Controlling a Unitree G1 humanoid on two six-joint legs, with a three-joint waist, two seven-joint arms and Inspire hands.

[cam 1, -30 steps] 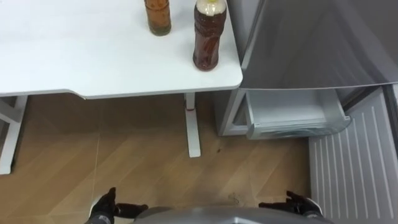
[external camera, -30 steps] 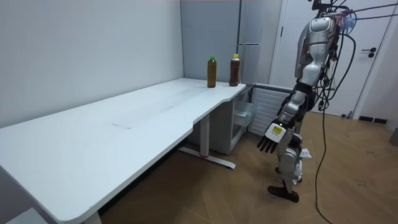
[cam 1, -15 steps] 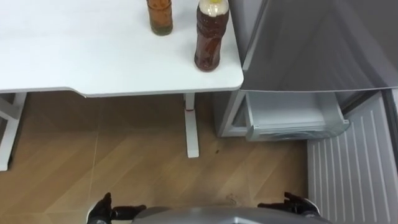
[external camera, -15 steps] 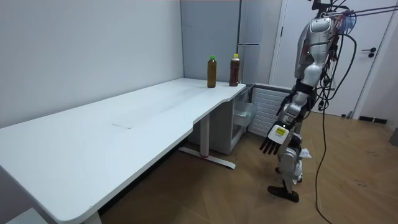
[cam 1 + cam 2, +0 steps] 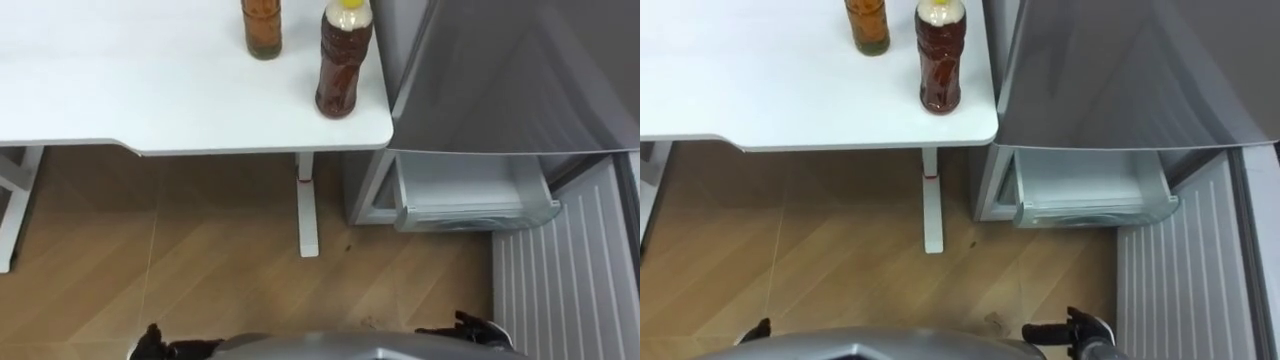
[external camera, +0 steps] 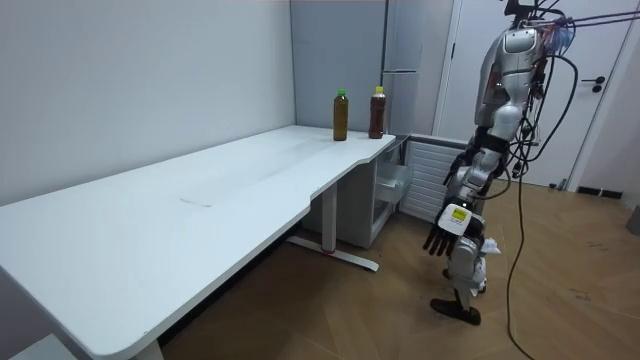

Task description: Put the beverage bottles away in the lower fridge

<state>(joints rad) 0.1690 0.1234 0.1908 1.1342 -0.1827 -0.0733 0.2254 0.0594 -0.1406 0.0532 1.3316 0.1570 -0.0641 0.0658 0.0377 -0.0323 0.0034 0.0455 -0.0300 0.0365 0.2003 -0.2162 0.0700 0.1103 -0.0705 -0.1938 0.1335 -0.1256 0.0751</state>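
Two drink bottles stand at the right corner of the white table (image 5: 120, 90): a dark red-brown one with a yellow cap (image 5: 343, 60) near the edge, and an amber one (image 5: 262, 28) behind and left of it. To the table's right stands the grey fridge (image 5: 510, 70), with its lower drawer (image 5: 470, 195) pulled out. I stand on the wooden floor a step back from the table corner. My left hand (image 5: 155, 343) hangs low at my side with straight fingers, holding nothing. My right hand (image 5: 478, 328) hangs open at my other side, also holding nothing.
The fridge's lower door (image 5: 570, 270) stands swung open at the right, its ribbed inner face toward me. A white table leg (image 5: 306, 205) stands between me and the fridge's left side. A room door (image 6: 600, 100) is behind me in the room view.
My left hand has swung back toward my legs and dropped lower in the eye view. The bottles and fridge stay put; the eye view has shifted slightly.
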